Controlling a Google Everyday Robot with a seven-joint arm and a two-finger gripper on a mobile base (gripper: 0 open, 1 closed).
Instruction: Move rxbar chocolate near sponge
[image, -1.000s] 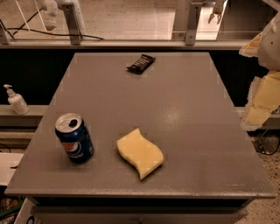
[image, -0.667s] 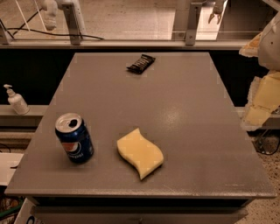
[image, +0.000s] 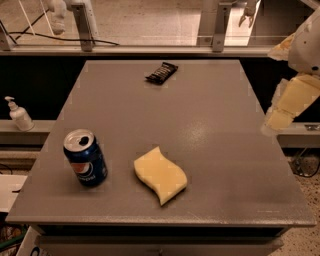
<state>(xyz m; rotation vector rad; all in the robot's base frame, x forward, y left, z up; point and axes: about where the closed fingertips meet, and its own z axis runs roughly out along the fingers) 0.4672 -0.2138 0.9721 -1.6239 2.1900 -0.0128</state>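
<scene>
Camera view: rxbar chocolate (image: 161, 73) lies flat at the desk's (image: 225, 150) 12 o'clock edge, well apart from the sponge (image: 160, 174) at 6 o'clock. Advise a top-down grasp across the bar's narrow width. The pincer (image: 279, 119) hangs off-desk at 3 o'clock, partly cut off; it is fully open.

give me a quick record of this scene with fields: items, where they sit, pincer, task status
rxbar chocolate: lying flat near the table's far edge
sponge: flat, near the front edge, about centre
soda can: upright, top opened, left of the sponge, not touching it
table: grey top
soap bottle: on the ledge left of the table
pincer: off the table's right edge, away from bar and sponge
task status: not yet done; the bar sits across the table from the sponge
</scene>
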